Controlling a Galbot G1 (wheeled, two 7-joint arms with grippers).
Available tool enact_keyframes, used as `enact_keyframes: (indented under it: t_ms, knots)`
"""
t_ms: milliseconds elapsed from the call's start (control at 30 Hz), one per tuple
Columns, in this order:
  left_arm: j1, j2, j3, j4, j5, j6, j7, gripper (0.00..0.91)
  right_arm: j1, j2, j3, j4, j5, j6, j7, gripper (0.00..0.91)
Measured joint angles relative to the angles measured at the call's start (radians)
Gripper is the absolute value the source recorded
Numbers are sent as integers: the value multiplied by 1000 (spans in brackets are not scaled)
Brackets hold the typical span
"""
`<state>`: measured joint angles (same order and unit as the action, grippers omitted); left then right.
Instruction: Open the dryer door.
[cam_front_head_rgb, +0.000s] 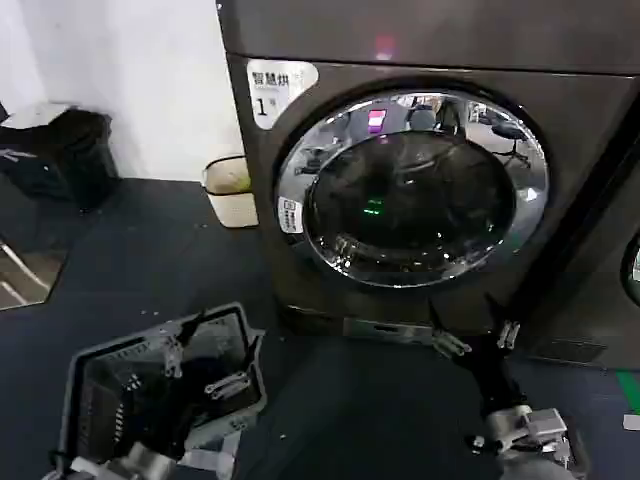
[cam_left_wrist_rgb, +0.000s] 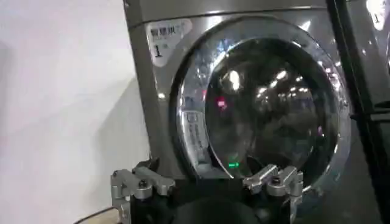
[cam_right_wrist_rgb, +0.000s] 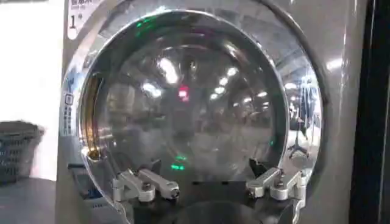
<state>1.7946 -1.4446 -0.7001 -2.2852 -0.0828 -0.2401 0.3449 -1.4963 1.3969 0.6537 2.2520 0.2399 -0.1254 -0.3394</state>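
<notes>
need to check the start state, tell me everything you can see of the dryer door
The dryer door is a large round porthole: a wide shiny chrome rim around dark, bulging tinted glass that mirrors room lights. A small sticker sits on the rim's left side. It looks shut, flush in the dark grey machine front. Nothing touches it; the right tool waits open, low before it.

- dryer door (cam_front_head_rgb: 412, 188) — glossy chrome rim, dark tinted glass
- dryer body (cam_front_head_rgb: 580, 130) — smooth grey sheen
- basket (cam_front_head_rgb: 160, 385) — matt grey plastic
</notes>
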Motion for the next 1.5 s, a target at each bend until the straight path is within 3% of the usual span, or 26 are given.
enact_keyframes:
  t_ms: [233,367,533,800,967,1500]
  knots:
    - [7,1,1,-2,9,16,-21,907,144,-206,-66,-104,178,-49,-2,907]
    - [9,0,-1,-3,0,33,-23,907,237,-287,-121,-165,189,-86,-67,907]
    - [14,-4,-1,-6,1,51,-25,907,366,-334,-206,-239,191,-64,-138,907]
    - [24,-20,-4,-17,16,75,-25,907,580,-334,-372,-368,184,-76,-146,907]
    - [29,-29,-3,-23,34,83,-25,907,681,-305,-457,-456,120,-49,-156,907]
    - [46,-37,3,-42,65,125,-14,907,896,-186,-624,-647,114,-40,-157,907]
